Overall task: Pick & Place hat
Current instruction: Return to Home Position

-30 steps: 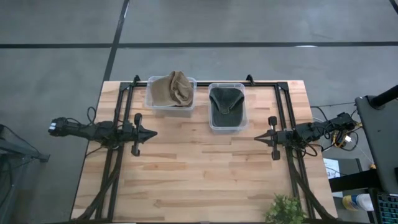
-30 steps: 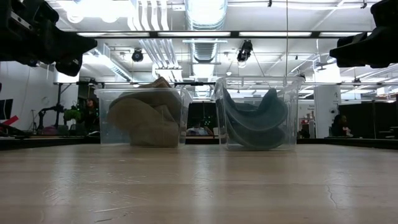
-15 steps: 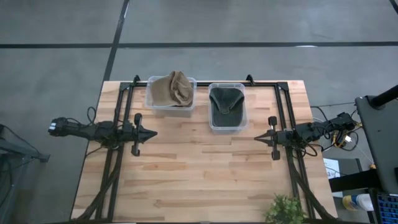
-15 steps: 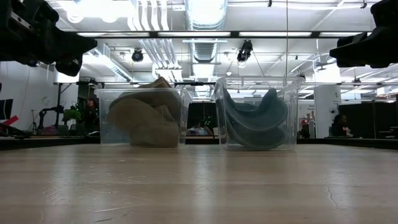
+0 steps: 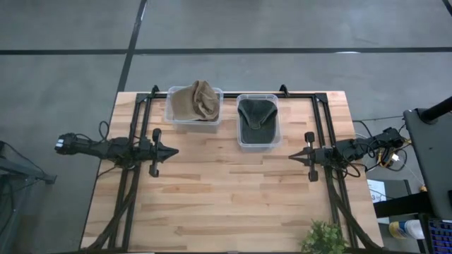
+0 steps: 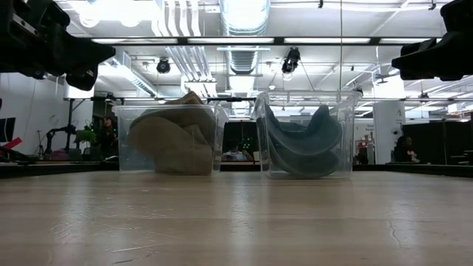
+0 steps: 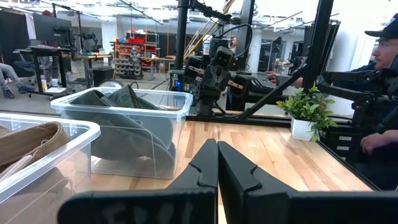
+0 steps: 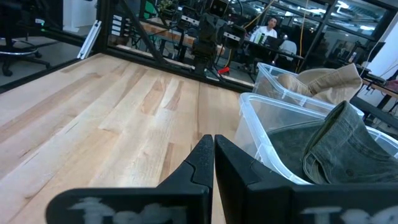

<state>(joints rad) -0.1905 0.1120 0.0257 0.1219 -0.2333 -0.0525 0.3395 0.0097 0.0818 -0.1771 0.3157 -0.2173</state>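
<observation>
A tan hat (image 5: 197, 99) lies crumpled in the left clear bin (image 5: 171, 113), its top rising above the rim (image 6: 174, 140). A dark green hat (image 5: 256, 118) lies in the right clear bin (image 5: 240, 137), seen also in the low view (image 6: 303, 144). Both bins stand at the table's far side. My left gripper (image 5: 174, 150) hovers shut at the table's left, nearer than the tan hat's bin; its fingers (image 7: 217, 163) meet. My right gripper (image 5: 292, 157) hovers shut at the right, nearer than the green hat's bin (image 8: 213, 155).
A black frame (image 5: 233, 92) runs along the far edge and down both sides of the wooden table (image 5: 226, 197). A small potted plant (image 5: 323, 238) stands at the near right corner. A person (image 7: 379, 99) sits beyond the table's right side.
</observation>
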